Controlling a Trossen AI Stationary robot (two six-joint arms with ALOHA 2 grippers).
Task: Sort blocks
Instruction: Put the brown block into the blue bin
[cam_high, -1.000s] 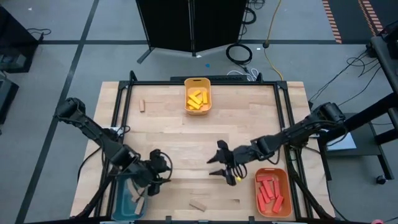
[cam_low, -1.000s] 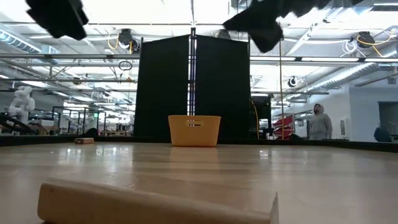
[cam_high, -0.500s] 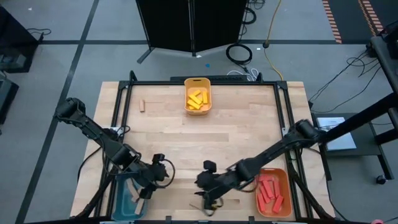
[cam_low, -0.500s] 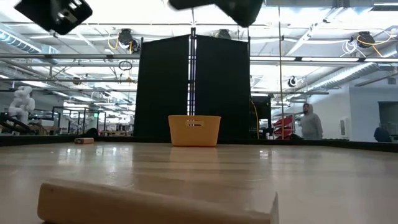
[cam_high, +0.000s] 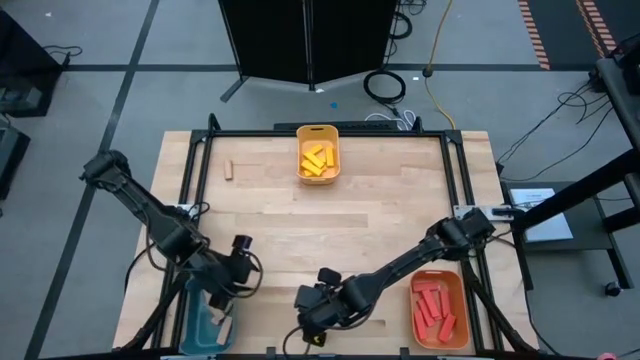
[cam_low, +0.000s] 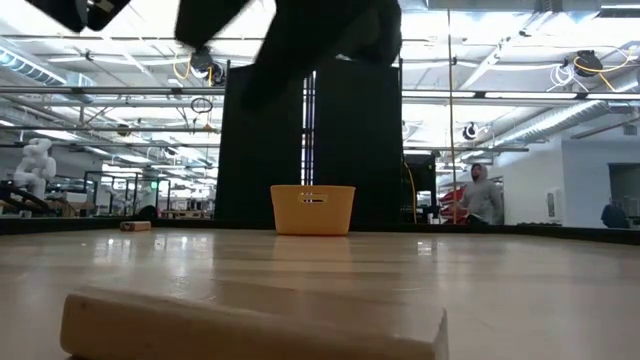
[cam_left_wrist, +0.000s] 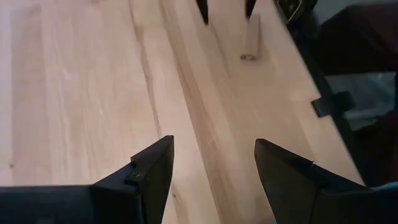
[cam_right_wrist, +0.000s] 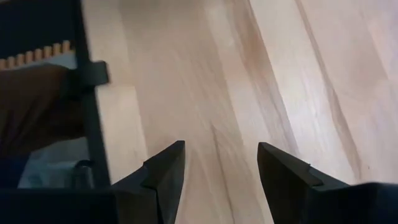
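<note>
Right gripper (cam_high: 312, 322) is hanging over the tan block (cam_low: 250, 325) at the table's near edge, fingers spread and empty, presumably lining up a pick. Left gripper (cam_high: 240, 262) is waiting, spread, beside the teal tray (cam_high: 200, 328), where tan blocks likely belong.

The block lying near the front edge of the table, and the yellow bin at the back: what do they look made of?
The block looks like plain unpainted wood: pale tan, matte, with faint grain and sharp sawn edges. The yellow bin is probably molded plastic: an even colour, a slight sheen, rounded corners and a cut-out handle slot. The table is light wood planks with visible seams.
</note>
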